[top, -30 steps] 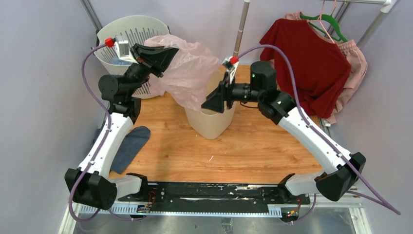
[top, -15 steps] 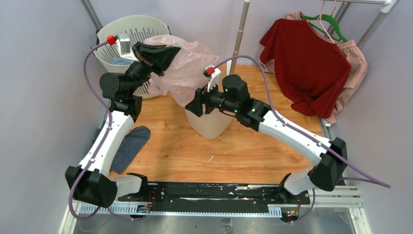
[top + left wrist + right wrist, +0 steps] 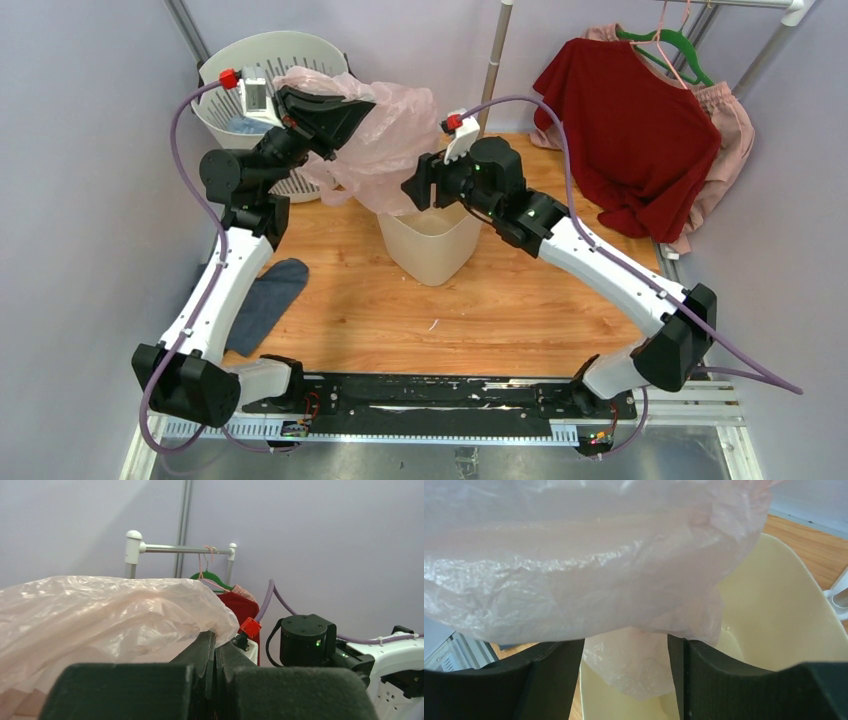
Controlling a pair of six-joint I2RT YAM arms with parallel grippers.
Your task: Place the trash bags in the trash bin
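The pale-pink translucent trash bag [image 3: 385, 135] hangs in the air over the cream trash bin [image 3: 432, 245], which stands upright on the wooden table. My left gripper [image 3: 355, 108] is shut on the bag's upper edge [image 3: 150, 605] and holds it up. My right gripper [image 3: 412, 192] is open just above the bin's far-left rim, and the bag's lower part [image 3: 644, 665] hangs between its fingers into the bin's mouth [image 3: 784, 610]. The bag's lowest tip hangs inside the bin.
A round white slotted basket [image 3: 262, 70] stands at the back left behind my left arm. A blue-grey cloth [image 3: 268, 295] lies at the table's left edge. A red shirt [image 3: 630, 130] and a pink garment [image 3: 725, 125] hang on a rack at the back right.
My right gripper moved back from the bin's front-left wall to the bag just above the rim. My left gripper shifted slightly, still holding the bag up.
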